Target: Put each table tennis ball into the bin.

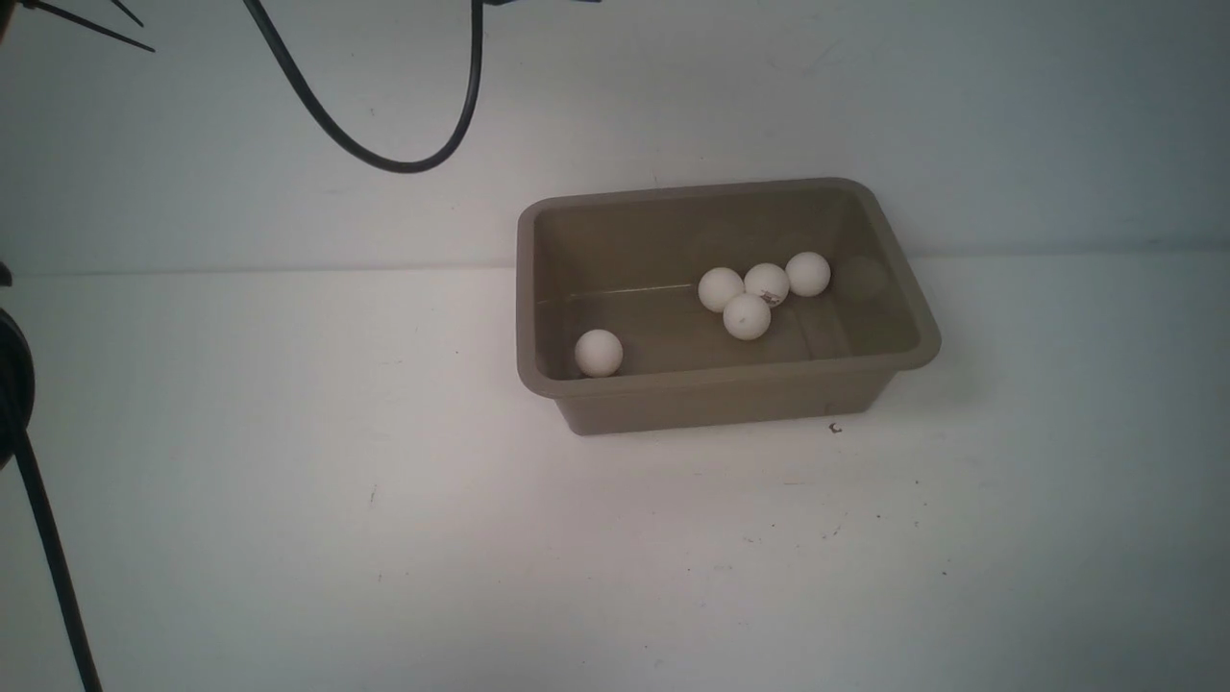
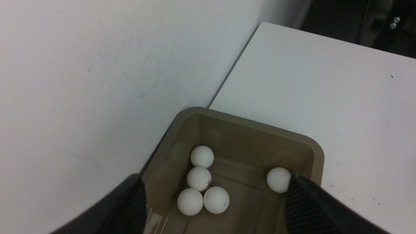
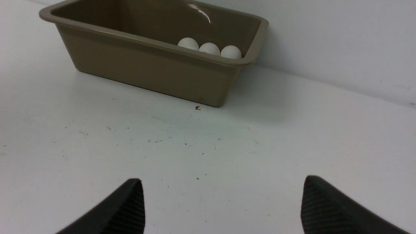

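Bin [image 1: 730, 380] on worktop [image 1: 577, 538], vs back wall, holds all 5 table tennis balls [image 1: 747, 317]. None seen outside, so task looks done, nothing left to do. Left tool [image 2: 214, 177] held high off to side of bin, pointing at a slant, spread, empty. Right tool [image 3: 222, 180] low over worktop nr bin's front, spread wide, empty. Four balls bunched together; lone ball [image 1: 599, 353] in front-left corner.
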Controlling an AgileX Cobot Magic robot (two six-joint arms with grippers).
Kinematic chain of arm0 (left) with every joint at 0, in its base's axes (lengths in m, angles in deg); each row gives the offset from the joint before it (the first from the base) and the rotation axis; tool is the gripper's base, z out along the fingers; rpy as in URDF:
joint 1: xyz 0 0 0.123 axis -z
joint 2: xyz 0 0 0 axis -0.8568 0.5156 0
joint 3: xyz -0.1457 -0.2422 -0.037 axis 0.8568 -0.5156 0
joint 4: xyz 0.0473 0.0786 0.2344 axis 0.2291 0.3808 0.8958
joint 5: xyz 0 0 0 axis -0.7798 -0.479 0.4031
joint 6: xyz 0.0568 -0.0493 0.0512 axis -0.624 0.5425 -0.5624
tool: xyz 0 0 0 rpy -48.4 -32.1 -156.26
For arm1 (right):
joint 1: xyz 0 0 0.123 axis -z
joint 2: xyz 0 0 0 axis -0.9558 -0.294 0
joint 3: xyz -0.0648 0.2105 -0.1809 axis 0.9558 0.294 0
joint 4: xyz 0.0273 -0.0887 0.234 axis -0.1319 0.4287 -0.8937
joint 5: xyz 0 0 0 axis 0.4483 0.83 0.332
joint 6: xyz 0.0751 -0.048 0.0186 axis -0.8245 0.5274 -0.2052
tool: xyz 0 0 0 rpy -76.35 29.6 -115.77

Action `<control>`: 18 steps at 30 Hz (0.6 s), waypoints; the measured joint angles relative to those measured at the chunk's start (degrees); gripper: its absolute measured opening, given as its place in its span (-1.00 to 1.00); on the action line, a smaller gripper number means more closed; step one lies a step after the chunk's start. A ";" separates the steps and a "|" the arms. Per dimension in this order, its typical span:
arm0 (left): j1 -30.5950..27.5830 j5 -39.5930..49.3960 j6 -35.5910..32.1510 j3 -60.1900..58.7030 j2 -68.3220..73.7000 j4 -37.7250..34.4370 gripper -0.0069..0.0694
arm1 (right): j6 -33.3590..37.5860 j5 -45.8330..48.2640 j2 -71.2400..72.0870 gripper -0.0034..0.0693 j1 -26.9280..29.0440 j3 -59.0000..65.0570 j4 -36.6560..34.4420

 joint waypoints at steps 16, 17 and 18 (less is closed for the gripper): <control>0.00 -0.06 0.22 0.00 0.01 -17.91 0.54 | 0.00 0.00 0.00 0.71 0.00 0.00 -0.20; 0.00 -0.06 0.29 0.00 0.01 -19.50 0.54 | 0.00 0.00 0.00 0.71 0.00 0.00 -0.20; 0.00 -0.06 0.29 0.00 0.01 -19.66 0.54 | 0.00 0.00 0.00 0.71 0.00 0.00 -0.20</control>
